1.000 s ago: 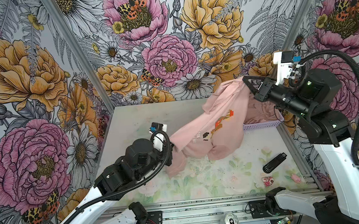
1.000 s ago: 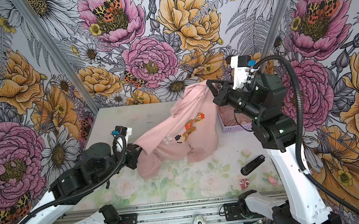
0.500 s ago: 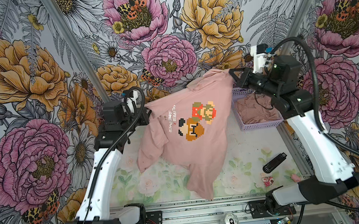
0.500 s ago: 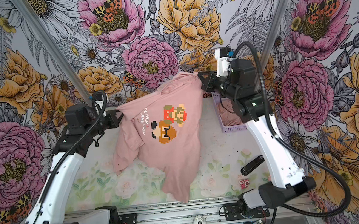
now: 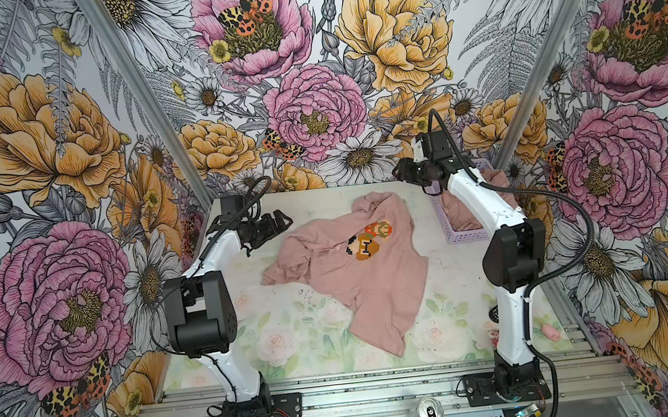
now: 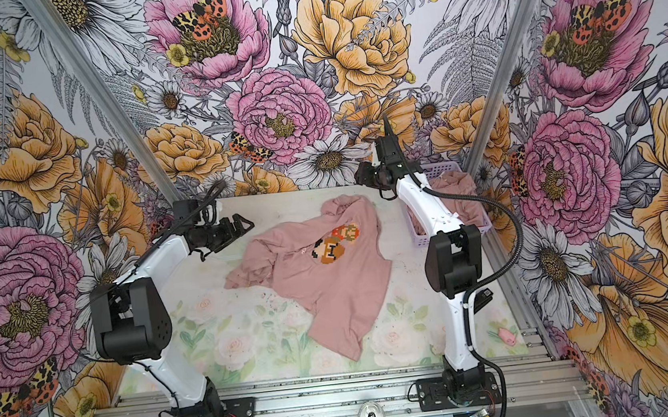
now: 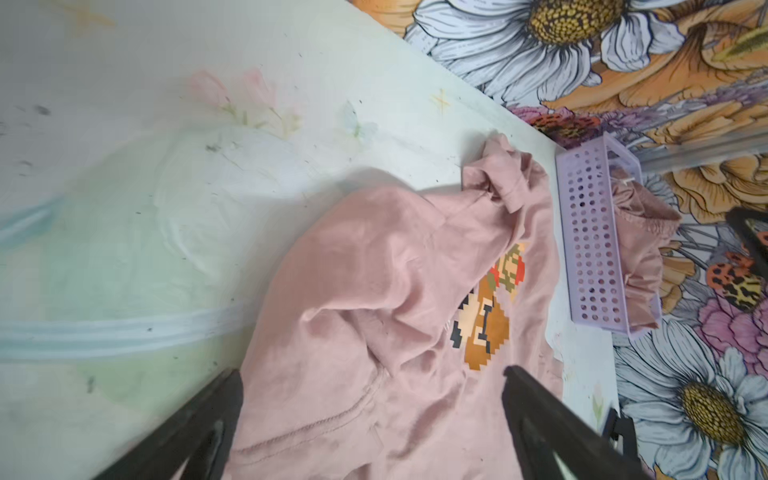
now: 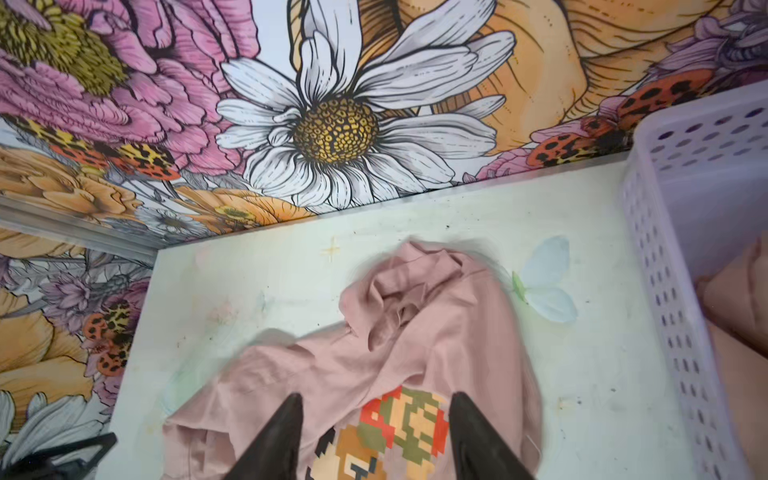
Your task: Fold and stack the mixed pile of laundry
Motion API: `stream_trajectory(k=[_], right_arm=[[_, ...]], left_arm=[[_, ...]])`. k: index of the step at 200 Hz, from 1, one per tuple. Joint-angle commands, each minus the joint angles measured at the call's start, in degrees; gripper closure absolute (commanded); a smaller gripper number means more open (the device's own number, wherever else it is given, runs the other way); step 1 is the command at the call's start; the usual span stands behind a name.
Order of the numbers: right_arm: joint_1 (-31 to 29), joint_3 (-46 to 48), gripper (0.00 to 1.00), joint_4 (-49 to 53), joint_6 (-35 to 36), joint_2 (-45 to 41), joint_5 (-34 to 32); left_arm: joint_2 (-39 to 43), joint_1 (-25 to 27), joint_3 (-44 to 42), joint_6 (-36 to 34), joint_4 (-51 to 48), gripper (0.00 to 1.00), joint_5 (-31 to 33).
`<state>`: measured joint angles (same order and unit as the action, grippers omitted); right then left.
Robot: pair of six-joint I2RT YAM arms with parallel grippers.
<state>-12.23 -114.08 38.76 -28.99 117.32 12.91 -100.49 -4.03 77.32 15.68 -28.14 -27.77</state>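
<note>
— Where is the T-shirt (image 5: pixel 365 265) (image 6: pixel 330 276)?

— Flat on the table (image 5: pixel 293 326), mid to far part, print side up and badly rumpled. One corner of the hem points toward the near edge. A bunched sleeve trails off to the left side, and another wad of cloth sits at the far end, close to the back wall.

— Is the print readable?

— The pixel figure (image 5: pixel 367 244) (image 7: pixel 486 316) (image 8: pixel 395 428) shows in red, green, tan and black, partly creased. (There are pale marks beside it, too small to read.)

— And the left gripper (image 5: pixel 279 223) (image 6: pixel 244 226)?

— Left of the shirt, apart from it in both top views. Its jaws are spread wide with nothing between them. In the left wrist view (image 7: pixel 370 372) pink cloth fills the gap beneath the two black fingers.

— The right gripper (image 5: pixel 400 172) (image 6: pixel 360 175)?

— Up by the back wall, near the far end of the lavender basket (image 5: pixel 458 235) (image 6: pixel 420 230). In the right wrist view (image 8: pixel 376 397) its fingers stand apart, gripping nothing, with the shirt's print below them.

— What is in the basket?

— A dusty-pink garment (image 5: pixel 494 179) (image 6: pixel 451 190) (image 7: pixel 640 249), heaped and spilling over the rim on the side away from the shirt. What kind of garment, I cannot tell.

— Does the shirt touch the basket?

— It lies just beside it; in both top views a thin strip of table shows between them.
</note>
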Motion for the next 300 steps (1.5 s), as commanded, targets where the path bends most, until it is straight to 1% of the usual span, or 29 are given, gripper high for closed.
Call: stream_trajectory(k=[1,12,23,33,44,65,85,112,121,127,135,141,146,152,170,190,198,211,235,262,283,300], right_arm=[[-2.93,12.52,0.38,1.51,-0.06,-11.93,-0.38],[-4.93,22.8,0.37,1.54,-0.95,-17.24,-0.32],[-6.73,31.02,0.37,1.58,-2.35,-21.56,-0.34],[-8.39,39.52,0.37,1.61,-5.23,-25.65,-0.19],[-9.82,46.65,0.38,1.54,-7.99,-28.44,0.86],[-12.77,55.34,0.37,1.37,-10.67,-30.17,0.02],[-14.07,58.59,0.37,1.33,-11.32,-27.55,-1.33],[-14.3,59.99,0.37,-0.79,-11.55,-22.28,-2.25],[-14.25,60.24,0.42,-2.12,-12.09,-20.58,-2.14],[-14.17,60.36,0.51,-3.19,-12.3,-19.65,-1.84],[-14.09,60.12,0.68,-3.95,-12.38,-18.61,-2.17],[-13.82,59.65,0.8,-3.96,-12.31,-18.21,-3.2],[-13.44,59.44,0.91,-3.87,-12.09,-18.28,-4.39],[-12.6,59.07,1.0,-3.78,-11.8,-18.71,-5.61],[-7.67,57.38,1.0,-2.3,-10.24,-21.78,-8.17],[-2.02,53.15,1.0,1.52,-7.04,-25.38,-13.84],[-0.35,51.51,1.0,2.39,-5.65,-25.94,-15.1],[1.67,48.68,1.0,3.35,-3.97,-25.57,-14.91],[2.23,45.91,1.0,4.22,-2.98,-23.28,-13.06],[1.72,45.42,1.0,4.08,-3.94,-22.06,-11.4],[1.38,45.65,1.0,4.04,-4.32,-22.39,-11.83],[1.33,45.79,1.0,4.04,-4.32,-22.57,-11.87]], left_arm=[[5.77,0.95,-1.89,-0.09,-1.38,0.01,6.59],[7.81,2.03,-4.51,-0.47,-3.29,0.01,8.66],[9.81,3.35,-7.87,-0.32,-4.5,0.01,10.31],[11.8,4.61,-11.27,0.19,-4.79,0.01,11.28],[13.67,5.81,-14.52,1.12,-4.99,0.01,12.4],[15.85,6.76,-19.05,2.89,-5.16,0.01,14.02],[16.16,6.76,-20.93,3.74,-5.19,0.01,13.8],[17.1,6.92,-21.89,3.85,-5.29,0.01,13.86],[17.55,6.89,-22.2,3.96,-5.26,0.01,14.18],[17.76,6.86,-22.42,3.92,-5.34,0.01,14.27],[18.12,6.72,-22.71,3.92,-5.58,0.01,14.45],[18.5,6.72,-22.86,3.92,-5.96,0.01,14.72],[18.79,6.65,-22.96,3.96,-6.29,0.01,14.96],[19.19,6.35,-23.09,3.88,-6.62,0.01,15.14],[20.36,6.05,-23.27,3.27,-8.32,0.01,15.83],[20.47,6.14,-23.19,1.88,-9.8,0.01,16.82],[19.98,6.84,-23.11,1.4,-9.83,0.01,16.99],[18.07,9.08,-22.3,0.51,-9.74,0.01,18.06],[12.29,16.09,-17.9,-1.92,-9.73,0.01,21.02],[6.35,23.4,-12.22,-2.12,-8.94,0.03,23.34],[2.29,26.78,-8.85,-1.62,-8.03,0.04,24.07],[-1.52,27.97,-6.51,-1.44,-8.99,0.09,25.87]])
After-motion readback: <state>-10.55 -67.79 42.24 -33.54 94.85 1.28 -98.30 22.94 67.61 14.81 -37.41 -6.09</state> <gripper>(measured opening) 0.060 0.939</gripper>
